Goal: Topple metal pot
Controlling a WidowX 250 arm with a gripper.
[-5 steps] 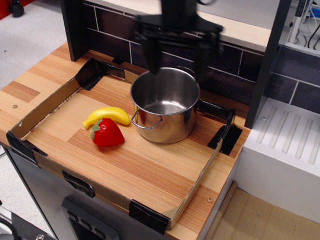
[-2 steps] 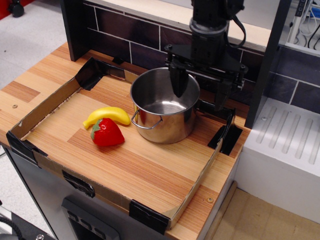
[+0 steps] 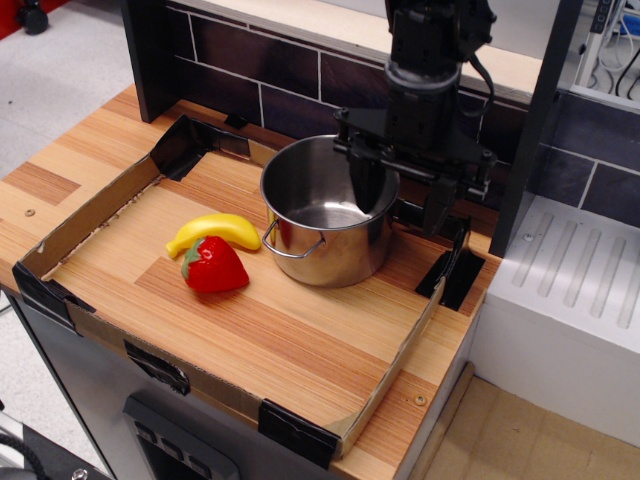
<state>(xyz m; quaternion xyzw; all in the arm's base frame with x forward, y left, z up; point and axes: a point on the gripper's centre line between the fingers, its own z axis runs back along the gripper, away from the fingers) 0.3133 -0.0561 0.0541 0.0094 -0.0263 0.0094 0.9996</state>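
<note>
The shiny metal pot [image 3: 322, 215] stands upright in the back right part of a cardboard tray [image 3: 100, 205], with a wire loop handle facing front left. My black gripper [image 3: 402, 195] is open and straddles the pot's right rim. Its left finger [image 3: 365, 182] hangs inside the pot near the right wall. Its right finger [image 3: 439, 205] hangs outside the pot, by the tray's back right corner.
A yellow toy banana [image 3: 215, 231] and a red toy strawberry [image 3: 213, 265] lie left of the pot. A dark tiled back wall [image 3: 250, 60] stands behind the tray. A dark post [image 3: 535, 120] and a white drainer [image 3: 580, 270] stand on the right.
My gripper moved from above the pot's back rim to the right and down; its left finger is now lower inside the pot. The pot has not moved.
</note>
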